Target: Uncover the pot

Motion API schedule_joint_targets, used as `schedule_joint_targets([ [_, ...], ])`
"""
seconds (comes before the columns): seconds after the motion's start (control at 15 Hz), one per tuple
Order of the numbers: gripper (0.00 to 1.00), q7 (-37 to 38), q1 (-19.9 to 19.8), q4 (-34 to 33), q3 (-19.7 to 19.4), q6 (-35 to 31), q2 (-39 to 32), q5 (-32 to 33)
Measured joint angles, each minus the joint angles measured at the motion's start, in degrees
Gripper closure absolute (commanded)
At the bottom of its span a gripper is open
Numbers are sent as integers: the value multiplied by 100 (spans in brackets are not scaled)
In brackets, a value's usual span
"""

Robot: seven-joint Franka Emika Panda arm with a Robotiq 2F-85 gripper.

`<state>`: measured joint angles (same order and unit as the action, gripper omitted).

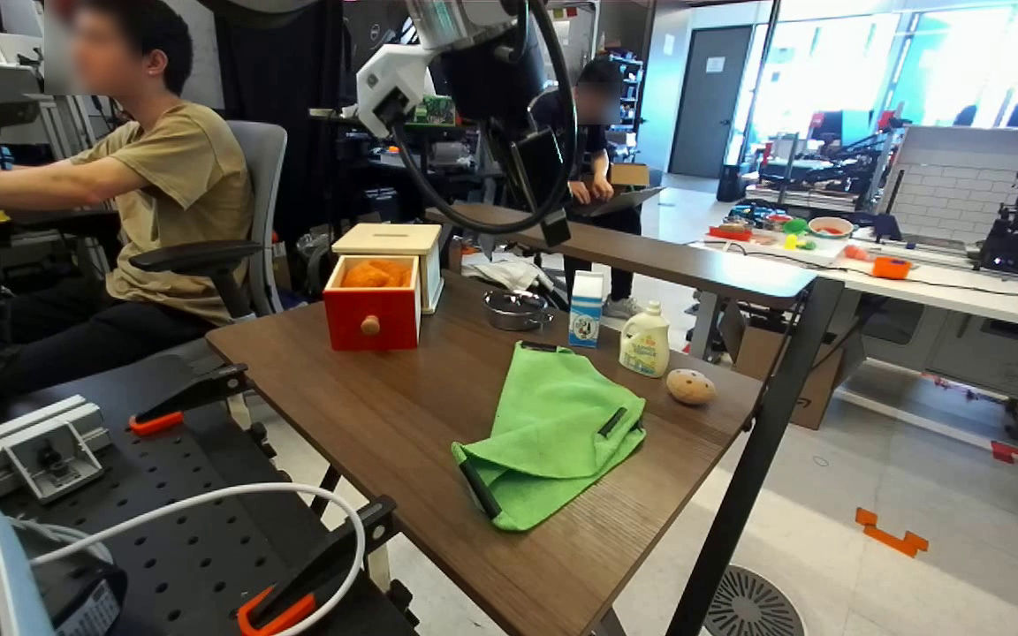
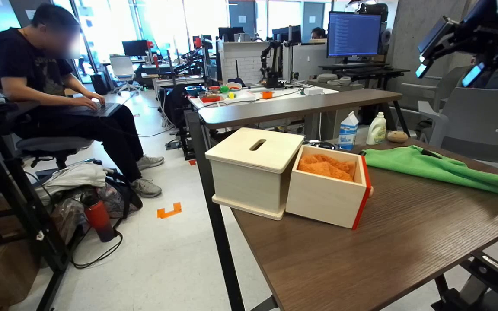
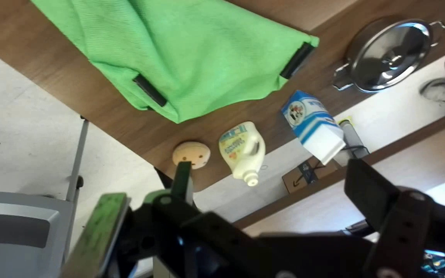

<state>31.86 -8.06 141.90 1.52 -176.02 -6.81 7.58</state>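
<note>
A: Closest to the wrist lens: your gripper [image 3: 270, 177], fingers [image 3: 369, 185] spread wide, nothing between them. It hangs higher than the table [image 1: 403, 415], touching nothing.

B: Target?

A: The pot [image 1: 516, 316]: near the table's edge, between the slotted wooden box [image 2: 249, 185] and the milk carton [image 3: 313, 119]. The lid [image 3: 379, 69] is on, knob [image 3: 392, 60] up. You're well apart from it.

B: Where might it go wrong for you?

A: My guess, the knob. Small, shiny; glare could spoil your depth reading. Close off-centre and you'd skid the lid sideways instead of lifting it. Press hard near that edge and the whole pot could go over. The loop handles [image 3: 342, 85] stick out too; snag one and the pot likely tips.

B: And what's in your way?

A: The milk carton, mostly. Upright near the pot, probably easy to topple with wide fingers. A pale bottle [image 3: 242, 150] past it, then a potato-like toy [image 3: 191, 154]. The green cloth [image 3: 207, 58] lies rumpled, one corner reaching toward the pot; a lid set down there might sit crooked.

B: Note: in an exterior view the slotted wooden box and the red-fronted box [image 2: 327, 196], holding an orange bundle [image 2: 327, 167], hide most of the pot. Don't trust that angle.
</note>
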Motion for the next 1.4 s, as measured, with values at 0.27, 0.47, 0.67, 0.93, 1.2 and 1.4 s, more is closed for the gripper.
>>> schedule_joint_targets([
  [0.27, 0, -729, 285, -611, 278, -30, -728, -815],
  [0.47, 0, -1313, 194, -1056, 615, -2, -1324, -894],
  [0.67, 0, -2048, 243, -1620, 589, 292, -1870, -913],
  [0.93, 0, -2675, 309, -2503, 429, 1007, -2463, -902],
  [1.2, 0, -3061, 416, -3127, 347, 1449, -2879, -889],
  [1.4, 0, -3167, 553, -3427, 304, 1549, -3109, -888],
])
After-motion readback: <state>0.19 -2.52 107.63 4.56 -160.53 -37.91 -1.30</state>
